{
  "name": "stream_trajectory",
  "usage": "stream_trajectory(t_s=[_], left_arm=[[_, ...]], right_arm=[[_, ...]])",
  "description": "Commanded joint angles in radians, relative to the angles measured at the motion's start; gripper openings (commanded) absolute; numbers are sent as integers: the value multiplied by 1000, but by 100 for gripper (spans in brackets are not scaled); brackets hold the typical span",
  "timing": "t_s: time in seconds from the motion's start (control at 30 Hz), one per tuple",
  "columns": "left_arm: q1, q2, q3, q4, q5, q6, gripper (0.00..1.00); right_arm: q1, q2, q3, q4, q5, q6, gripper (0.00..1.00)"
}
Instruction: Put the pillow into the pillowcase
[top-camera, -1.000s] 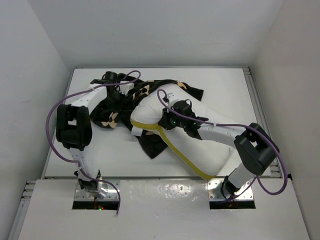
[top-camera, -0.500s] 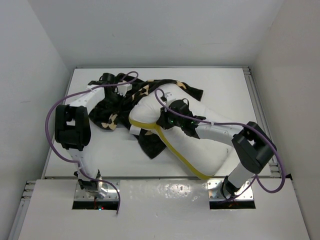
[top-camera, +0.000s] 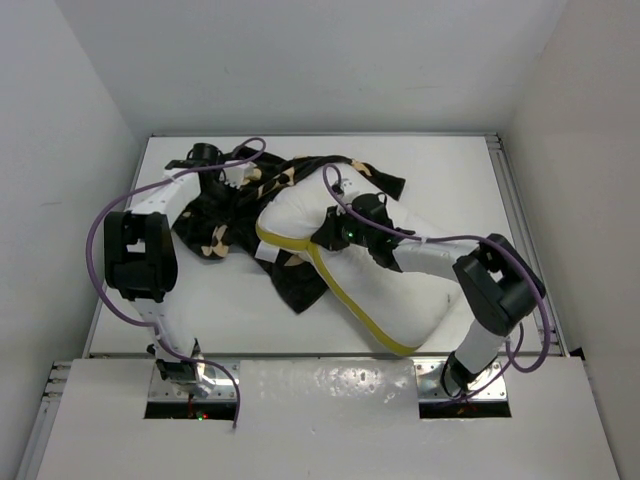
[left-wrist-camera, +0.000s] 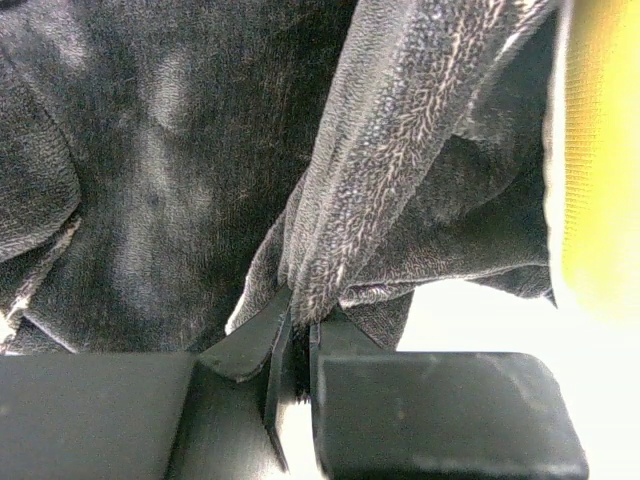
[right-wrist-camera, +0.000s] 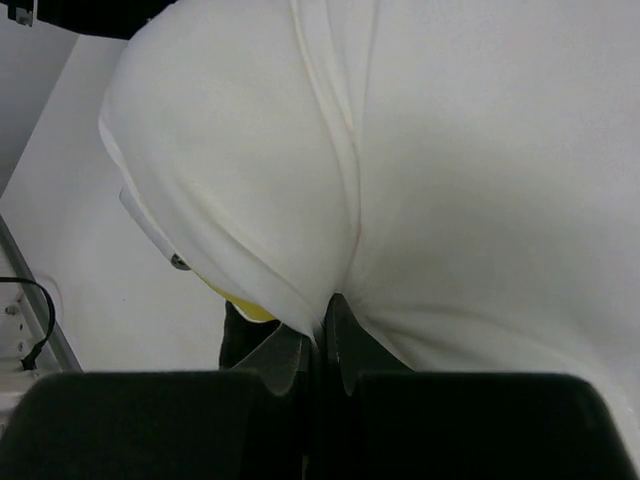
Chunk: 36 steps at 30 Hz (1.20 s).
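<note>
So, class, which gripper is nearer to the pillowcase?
Left. The left gripper is shut on a fold of the pillowcase itself; the right gripper pinches the pillow instead, beside the case.

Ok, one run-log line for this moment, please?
left end effector: shut on pillowcase | right end effector: shut on pillow | pillow: mostly uncovered

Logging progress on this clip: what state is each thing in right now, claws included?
left claw: shut on a fold of the pillowcase.
right claw: shut on a fold of the pillow.
pillowcase: crumpled, bunched around the pillow's far end.
pillow: almost all of it bare, outside the case.
</note>
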<state>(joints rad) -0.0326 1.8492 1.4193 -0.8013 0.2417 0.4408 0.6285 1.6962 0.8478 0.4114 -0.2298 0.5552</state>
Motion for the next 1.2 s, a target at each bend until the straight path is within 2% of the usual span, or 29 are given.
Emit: stream_trajectory(t_s=[0.0,0.2,0.27,0.33,0.43,0.47,0.5,0.53,0.6,0.63,0.67,0.7,0.73,0.83,0.9,1.0,1.17], left_arm=[[17,-53,44,-4,-41,4,0],[19,-102,127,-119,24,74,0],[22,-132,135,-148,36,131,0],[33,-142,121,-130,-11,151,1],[33,-113,78,-70,-134,119,20],[31,-99,87,-70,-151,110,38],[33,-85,101,-70,-147,99,46],[31,-61,139,-82,-133,76,52],[-24,-53,194,-90,-87,62,54],[-45,-57,205,-87,-76,59,53],[-65,-62,210,-81,-59,58,41],[-88,-67,217,-76,-23,58,33],[-131,-74,224,-72,16,67,18],[-196,-68,196,-65,65,65,0],[-213,-42,144,-67,97,82,0],[-201,-4,96,-29,64,47,0],[-162,22,133,45,131,-43,0]], right_arm=[[-41,31,24,109,-45,51,0],[-91,75,19,139,-20,148,0],[-118,82,-12,232,-5,222,0],[-134,95,-35,306,-17,251,0],[-133,118,-20,310,-77,264,0],[-127,126,-23,326,-100,282,0],[-125,135,-29,358,-130,301,0],[-124,154,-36,450,-181,327,0],[-124,181,-70,620,-227,443,0],[-124,189,-79,665,-235,463,0],[-124,197,-84,691,-240,483,0],[-124,198,-85,705,-241,495,0],[-124,198,-90,705,-240,503,0],[-127,185,-107,704,-224,499,0],[-128,168,-122,701,-206,497,0],[-130,137,-136,690,-194,483,0],[-133,73,-147,592,-169,411,0]])
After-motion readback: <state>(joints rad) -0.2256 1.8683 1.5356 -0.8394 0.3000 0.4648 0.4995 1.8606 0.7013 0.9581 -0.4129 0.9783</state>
